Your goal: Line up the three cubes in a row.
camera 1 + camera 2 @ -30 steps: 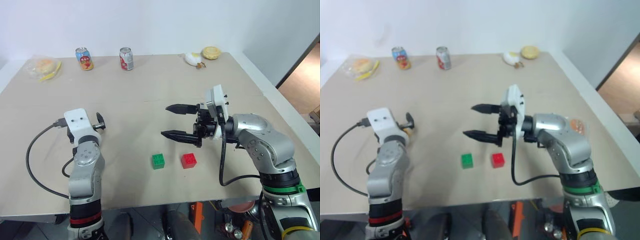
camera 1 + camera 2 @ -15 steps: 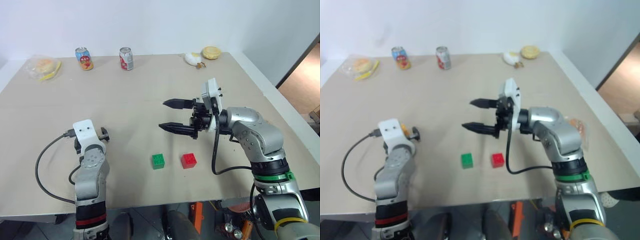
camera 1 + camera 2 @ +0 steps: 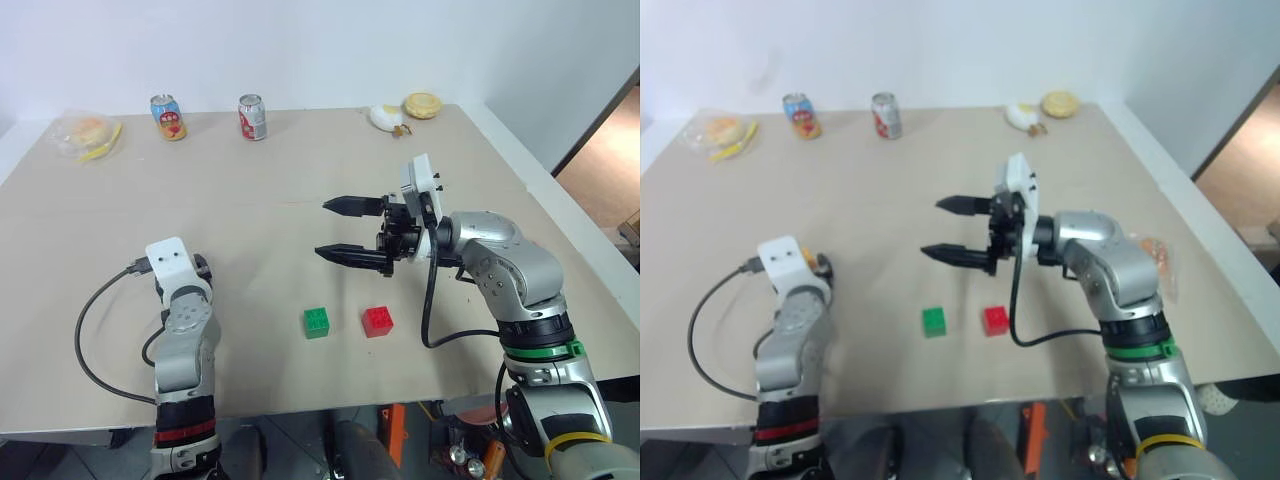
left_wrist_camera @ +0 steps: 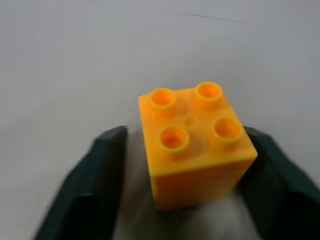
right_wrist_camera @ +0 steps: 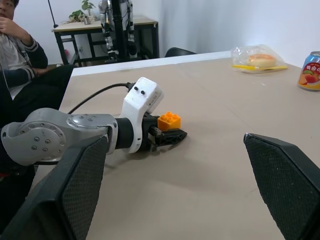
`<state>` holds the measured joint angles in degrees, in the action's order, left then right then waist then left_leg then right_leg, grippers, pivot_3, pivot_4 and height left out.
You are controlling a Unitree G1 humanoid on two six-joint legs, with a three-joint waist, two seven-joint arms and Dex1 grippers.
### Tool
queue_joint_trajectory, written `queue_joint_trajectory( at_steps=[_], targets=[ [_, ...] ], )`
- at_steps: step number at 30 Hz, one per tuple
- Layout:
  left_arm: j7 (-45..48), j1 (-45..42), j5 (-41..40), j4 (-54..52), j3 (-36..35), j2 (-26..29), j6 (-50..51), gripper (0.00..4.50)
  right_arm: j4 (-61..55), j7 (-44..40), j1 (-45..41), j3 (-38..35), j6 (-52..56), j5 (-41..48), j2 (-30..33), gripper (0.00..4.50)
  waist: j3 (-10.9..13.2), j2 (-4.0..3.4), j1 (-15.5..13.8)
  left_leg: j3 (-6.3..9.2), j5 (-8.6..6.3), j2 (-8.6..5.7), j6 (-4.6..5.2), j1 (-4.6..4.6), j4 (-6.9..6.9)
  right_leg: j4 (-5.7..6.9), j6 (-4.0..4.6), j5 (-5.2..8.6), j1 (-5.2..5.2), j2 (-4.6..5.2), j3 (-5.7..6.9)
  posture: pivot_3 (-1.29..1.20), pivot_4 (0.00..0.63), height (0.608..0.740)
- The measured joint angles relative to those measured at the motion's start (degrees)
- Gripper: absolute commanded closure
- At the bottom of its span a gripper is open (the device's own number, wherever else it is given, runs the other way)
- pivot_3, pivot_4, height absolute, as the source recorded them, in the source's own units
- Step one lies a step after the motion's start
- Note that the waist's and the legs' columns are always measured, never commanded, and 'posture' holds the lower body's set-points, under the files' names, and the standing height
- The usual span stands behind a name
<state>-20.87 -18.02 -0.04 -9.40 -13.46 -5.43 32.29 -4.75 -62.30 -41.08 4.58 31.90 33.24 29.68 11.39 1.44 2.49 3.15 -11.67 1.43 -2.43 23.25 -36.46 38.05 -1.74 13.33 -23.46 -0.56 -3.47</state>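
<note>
A yellow cube (image 4: 195, 140) stands on the table between the two black fingers of my left gripper (image 4: 187, 135), which is closing in on its sides. The same cube (image 5: 169, 120) appears in the right wrist view, standing on the table at the left. A green cube (image 3: 317, 322) and a red cube (image 3: 378, 320) sit side by side near the table's front edge, a small gap between them. My right gripper (image 3: 322, 228) hovers open above the table just behind those two cubes, pointing left, with nothing in it.
Two drink cans (image 3: 168, 117) (image 3: 253, 117) stand at the back of the table. A wrapped bun (image 3: 88, 132) lies at the back left, more buns (image 3: 422, 105) at the back right. A seated person (image 5: 20, 55) is beyond the table's left side.
My left gripper has sunk toward the table and its fingers are closing on the yellow cube. The right gripper has stayed open and nearly still.
</note>
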Motion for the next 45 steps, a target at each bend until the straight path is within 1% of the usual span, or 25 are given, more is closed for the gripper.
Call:
queue_joint_trajectory(
  at_steps=[2, 8, 11, 15, 16, 19, 22, 24, 27, 32, 36, 45],
  targets=[
    [-0.1, -0.1, 0.0, 0.3, -0.1, 0.1, -0.5, 3.16, 0.0, 0.0, 0.0, -0.1, 0.0, 0.0, -0.2, 0.00, 0.0, 0.00, 0.0, 0.00, 0.00, 0.00, 0.00, 0.00, 0.00, 0.00, 0.00, 0.00, 0.00, 0.00, 0.00, 0.00, 0.150, 0.740],
    [0.2, -0.4, 0.0, 1.1, -0.1, 0.6, -1.1, 3.14, 0.0, 0.1, 0.0, -0.1, 0.0, 0.1, -0.7, 0.00, 0.0, 0.00, 0.0, 0.00, 0.00, 0.00, 0.00, 0.00, 0.00, 0.00, 0.00, 0.00, 0.00, -0.01, 0.00, 0.00, 0.150, 0.740],
    [3.9, -0.4, -1.3, 1.3, 0.0, 2.5, -1.7, 3.14, -0.1, 0.0, 0.1, -0.2, 0.0, 0.2, -0.6, 0.00, 0.0, 0.00, 0.0, 0.01, 0.00, 0.00, 0.00, 0.00, 0.01, 0.00, 0.00, 0.00, -0.01, -0.01, 0.02, 0.00, 0.150, 0.740],
    [21.7, -0.4, -8.7, 1.5, 3.0, 9.8, -5.2, 3.14, -2.5, -0.7, 1.6, -1.1, 0.8, 1.8, 1.4, 0.00, 0.0, -0.01, 0.0, 0.00, 0.00, 0.00, -0.01, 0.03, 0.02, -0.01, 0.01, 0.01, -0.03, 0.00, 0.04, 0.00, 0.150, 0.740],
    [28.6, -0.1, -10.9, 1.3, 4.6, 12.9, -6.6, 3.14, -3.6, -1.3, 2.3, -1.2, 1.3, 2.6, 2.4, 0.00, 0.0, -0.01, 0.0, 0.00, 0.00, 0.00, -0.02, 0.05, 0.03, -0.02, 0.03, 0.02, -0.05, 0.00, 0.04, 0.00, 0.150, 0.740],
    [53.6, 2.2, -19.1, -2.0, 9.8, 25.2, -11.3, 3.14, -6.5, -3.5, 4.6, -2.3, 2.8, 4.4, 6.3, 0.00, 0.0, -0.03, 0.1, -0.05, -0.04, 0.02, -0.10, 0.05, 0.10, -0.01, 0.15, 0.12, -0.11, 0.01, 0.02, 0.00, 0.150, 0.740],
    [72.1, 2.8, -24.3, -1.6, 11.5, 33.8, -14.3, 3.14, -7.7, -4.8, 5.8, -3.3, 3.2, 4.9, 9.1, 0.00, 0.0, -0.06, 0.2, -0.08, -0.05, 0.13, -0.09, -0.02, 0.14, 0.00, 0.25, 0.18, -0.13, -0.07, 0.03, 0.00, 0.150, 0.740],
    [81.0, 2.8, -25.7, 0.6, 12.6, 38.1, -16.2, 3.14, -8.8, -5.5, 7.0, -3.4, 3.2, 5.4, 10.1, 0.00, 0.0, -0.06, 0.2, -0.04, -0.05, 0.19, -0.08, -0.05, 0.15, 0.03, 0.34, 0.22, -0.13, -0.13, 0.08, 0.00, 0.150, 0.740],
    [89.6, 2.2, -25.6, 5.1, 14.0, 41.1, -19.2, 3.14, -9.9, -6.1, 8.0, -3.6, 3.3, 5.9, 11.4, 0.00, 0.0, -0.07, 0.2, -0.03, -0.05, 0.21, -0.08, -0.03, 0.16, 0.04, 0.38, 0.24, -0.15, -0.14, 0.08, 0.00, 0.150, 0.740],
    [98.7, 1.0, -23.4, 12.1, 16.0, 43.9, -25.9, 3.14, -12.0, -5.9, 11.3, -5.0, 3.3, 6.0, 13.4, 0.00, 0.0, -0.07, 0.1, -0.06, -0.07, 0.18, -0.06, 0.07, 0.15, 0.02, 0.32, 0.26, -0.20, -0.09, 0.07, 0.00, 0.150, 0.740],
    [102.2, 1.0, -21.8, 14.6, 17.8, 44.1, -29.7, 3.14, -13.8, -4.8, 13.5, -5.3, 3.5, 6.2, 13.7, 0.00, 0.0, -0.07, 0.1, -0.05, -0.07, 0.20, -0.06, 0.12, 0.18, 0.03, 0.32, 0.26, -0.29, -0.10, 0.07, 0.00, 0.150, 0.740],
    [102.8, 1.6, -20.2, 15.6, 18.8, 44.0, -32.1, 3.14, -15.4, -3.5, 13.8, -5.4, 3.9, 7.1, 14.2, 0.00, 0.0, -0.07, 0.1, -0.06, -0.07, 0.23, -0.05, 0.11, 0.17, 0.08, 0.32, 0.26, -0.31, -0.12, 0.06, 0.00, 0.150, 0.740]
  ],
)
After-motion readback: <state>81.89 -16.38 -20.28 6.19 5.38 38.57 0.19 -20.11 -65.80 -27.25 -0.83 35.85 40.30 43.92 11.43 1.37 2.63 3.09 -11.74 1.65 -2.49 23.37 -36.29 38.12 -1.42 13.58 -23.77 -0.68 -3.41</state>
